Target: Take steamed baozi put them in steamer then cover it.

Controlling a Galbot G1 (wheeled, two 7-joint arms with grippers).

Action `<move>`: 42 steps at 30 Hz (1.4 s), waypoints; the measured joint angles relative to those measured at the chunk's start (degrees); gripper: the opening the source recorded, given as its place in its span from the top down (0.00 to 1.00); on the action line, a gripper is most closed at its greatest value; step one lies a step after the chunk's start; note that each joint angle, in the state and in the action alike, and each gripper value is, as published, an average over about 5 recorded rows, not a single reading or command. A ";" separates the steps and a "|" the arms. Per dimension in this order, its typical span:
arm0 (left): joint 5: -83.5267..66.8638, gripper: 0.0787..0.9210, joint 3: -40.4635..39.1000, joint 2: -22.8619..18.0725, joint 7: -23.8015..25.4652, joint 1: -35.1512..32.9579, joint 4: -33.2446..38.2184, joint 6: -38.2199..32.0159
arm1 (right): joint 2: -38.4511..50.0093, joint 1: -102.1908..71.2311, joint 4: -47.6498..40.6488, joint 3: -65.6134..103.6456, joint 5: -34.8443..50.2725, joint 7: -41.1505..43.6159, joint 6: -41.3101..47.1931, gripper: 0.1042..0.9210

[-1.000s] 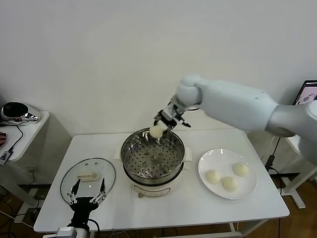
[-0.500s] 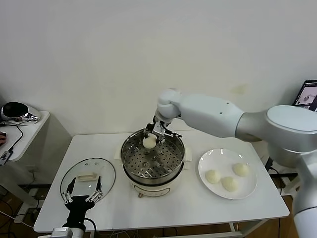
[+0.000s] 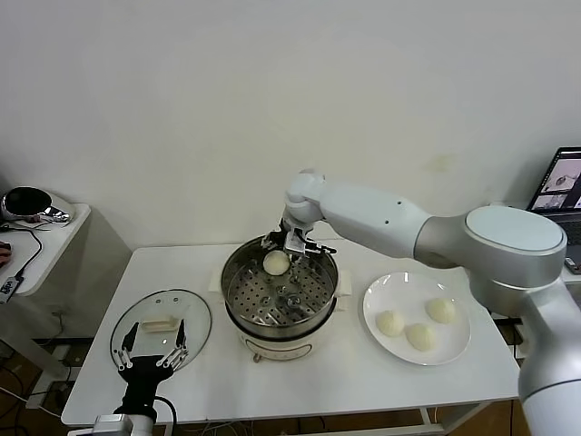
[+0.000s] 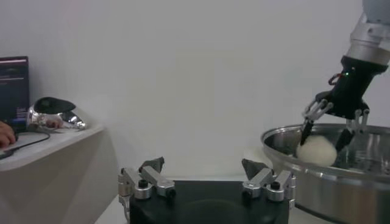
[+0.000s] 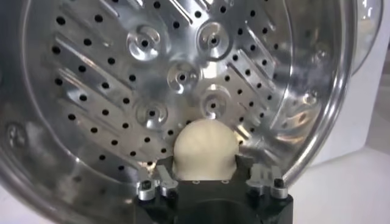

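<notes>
The baozi [image 5: 205,149] in the steamer [image 5: 317,115] is plainly visible in the head view, between the right gripper's fingers, but whether the fingers touch it or are opening cannot be told. In the left wrist view, the steamer's rim hides the bun's underside. The laptop [image 3: 565,182] is cut off by the head view's edge.
</notes>
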State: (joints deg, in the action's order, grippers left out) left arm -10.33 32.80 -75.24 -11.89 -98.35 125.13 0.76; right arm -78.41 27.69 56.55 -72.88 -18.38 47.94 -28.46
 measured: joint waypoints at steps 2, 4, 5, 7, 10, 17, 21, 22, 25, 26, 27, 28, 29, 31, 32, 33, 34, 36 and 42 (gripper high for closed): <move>-0.09 0.12 -0.02 0.18 0.21 -0.03 0.27 0.08 | 1.23 1.63 2.08 -0.59 3.20 0.83 2.70 0.12; -0.21 0.12 -0.06 0.39 0.41 -0.12 0.60 0.25 | 3.08 3.62 5.04 -1.44 7.33 1.65 6.58 0.12; -0.27 0.12 -0.10 0.50 0.48 -0.13 0.78 0.38 | 4.22 4.70 6.75 -1.93 9.54 2.04 8.83 0.12; -0.37 0.12 -0.17 0.70 0.53 -0.04 1.16 0.66 | 6.97 7.04 10.71 -3.07 14.18 2.71 13.89 0.12; -0.43 0.12 -0.22 1.08 0.44 0.27 1.71 1.19 | 11.76 10.55 17.11 -4.94 20.59 3.53 21.86 0.12; -0.48 0.12 -0.35 2.03 0.44 0.75 2.81 2.09 | 24.27 17.00 30.46 -9.03 29.90 5.46 37.67 0.12; -0.52 0.12 -0.40 2.31 0.67 0.59 3.16 2.13 | 31.59 18.32 35.24 -10.46 31.59 6.77 42.95 0.12; -0.53 0.12 -0.35 2.37 0.72 0.54 3.22 2.12 | 33.28 18.40 36.08 -10.70 31.62 7.05 43.86 0.12; -0.55 0.12 -0.05 2.53 0.77 0.43 3.44 2.10 | 37.62 17.97 37.80 -10.96 31.16 7.73 45.89 0.12; -0.58 0.12 0.08 2.55 0.77 0.42 3.50 2.10 | 38.80 17.57 38.13 -10.88 30.92 7.94 46.39 0.12; -0.61 0.12 0.22 2.54 0.76 0.44 3.54 2.10 | 39.87 17.02 38.36 -10.70 30.64 8.17 46.83 0.12; -0.64 0.12 0.36 2.51 0.74 0.48 3.55 2.11 | 40.82 16.31 38.51 -10.39 30.33 8.38 47.19 0.12; -0.66 0.12 0.49 2.46 0.71 0.53 3.53 2.11 | 41.62 15.50 38.54 -9.98 30.00 8.58 47.47 0.12; -0.66 0.12 0.69 2.31 0.65 0.65 3.44 2.12 | 42.97 13.43 38.29 -8.79 29.22 8.93 47.86 0.12; -0.65 0.12 0.78 2.24 0.63 0.70 3.39 2.13 | 43.49 12.25 38.02 -8.09 28.81 9.09 47.97 0.12; -0.63 0.12 0.86 2.17 0.62 0.76 3.33 2.14 | 43.94 10.98 37.67 -7.33 28.40 9.25 48.04 0.12; -0.60 0.12 0.96 2.12 0.59 0.82 3.26 2.16 | 44.31 9.63 37.26 -6.50 27.98 9.43 48.09 0.12; -0.54 0.12 1.16 2.06 0.55 0.99 3.14 2.23 | 44.81 6.84 36.27 -4.72 27.13 9.75 48.09 0.12; -0.31 0.12 1.71 1.89 0.43 1.16 2.77 2.39 | 45.19 -1.56 32.83 0.92 24.12 10.61 47.48 0.12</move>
State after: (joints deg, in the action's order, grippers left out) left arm -10.64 34.52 -73.35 -11.45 -97.19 127.90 3.15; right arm -33.22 26.13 89.38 -71.96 5.74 58.55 19.02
